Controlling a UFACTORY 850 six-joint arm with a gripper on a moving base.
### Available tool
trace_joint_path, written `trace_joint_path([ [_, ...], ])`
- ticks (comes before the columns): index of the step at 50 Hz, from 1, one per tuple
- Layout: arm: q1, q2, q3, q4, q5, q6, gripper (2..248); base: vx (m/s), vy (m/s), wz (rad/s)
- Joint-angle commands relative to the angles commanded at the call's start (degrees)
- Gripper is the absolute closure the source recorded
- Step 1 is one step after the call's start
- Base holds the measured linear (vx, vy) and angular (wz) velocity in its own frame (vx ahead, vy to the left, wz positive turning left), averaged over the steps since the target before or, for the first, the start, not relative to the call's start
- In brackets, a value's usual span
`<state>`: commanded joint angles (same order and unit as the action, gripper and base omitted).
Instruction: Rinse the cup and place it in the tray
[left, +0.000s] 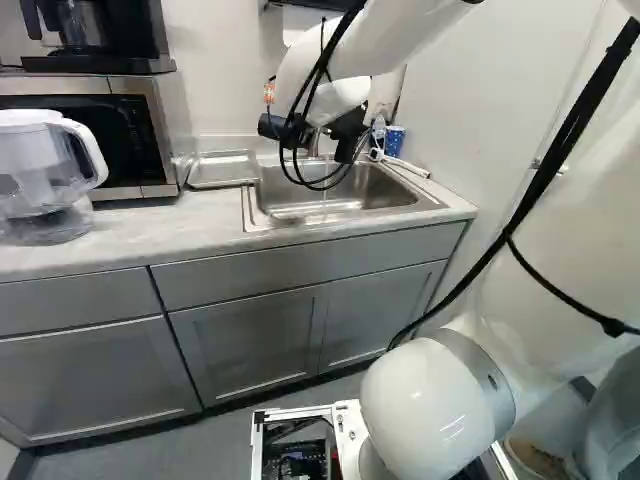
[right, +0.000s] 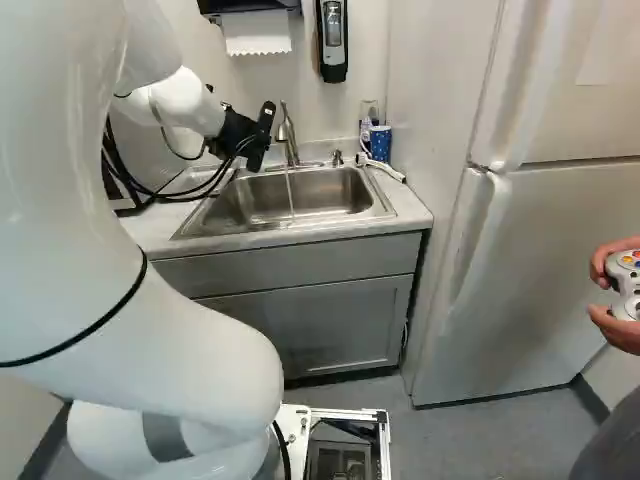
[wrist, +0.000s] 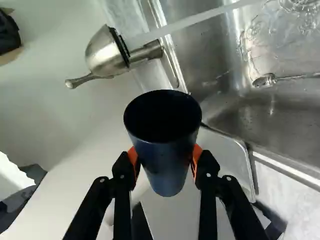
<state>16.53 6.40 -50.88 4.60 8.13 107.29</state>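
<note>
Gripper (right: 262, 132) hangs near the sink (right: 320, 186), where the tray (left: 222, 169) lies alongside and the faucet (right: 288, 136) is running. Just by the faucet, the dark blue cup (wrist: 167, 162) is clamped from both sides between the orange pads (wrist: 133, 158), apart from the stream of water (wrist: 200, 19).

I'm looking at a kitchen: in my left base view a coffee maker (left: 140, 35) sits on a microwave (left: 130, 125) at ten o'clock, a pitcher (left: 35, 180) beside it on the counter (left: 180, 225). My right base view shows a sink (right: 330, 190) with running tap (right: 291, 135), paper towels (right: 256, 35) toward twelve, a fridge (right: 550, 230) at three.
</note>
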Motion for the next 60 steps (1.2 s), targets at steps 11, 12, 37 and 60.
trace_joint_path([
  [11,0.0,0.0,0.0,0.0,0.0,-6.56,129,0.0,0.0,0.0],
  [12,0.0,0.0,0.0,0.0,0.0,-7.17,129,0.0,0.0,0.0],
  [37,0.0,0.0,0.0,0.0,0.0,-22.21,129,0.0,0.0,0.0],
  [60,0.0,0.0,0.0,0.0,0.0,-36.05,129,0.0,0.0,0.0],
])
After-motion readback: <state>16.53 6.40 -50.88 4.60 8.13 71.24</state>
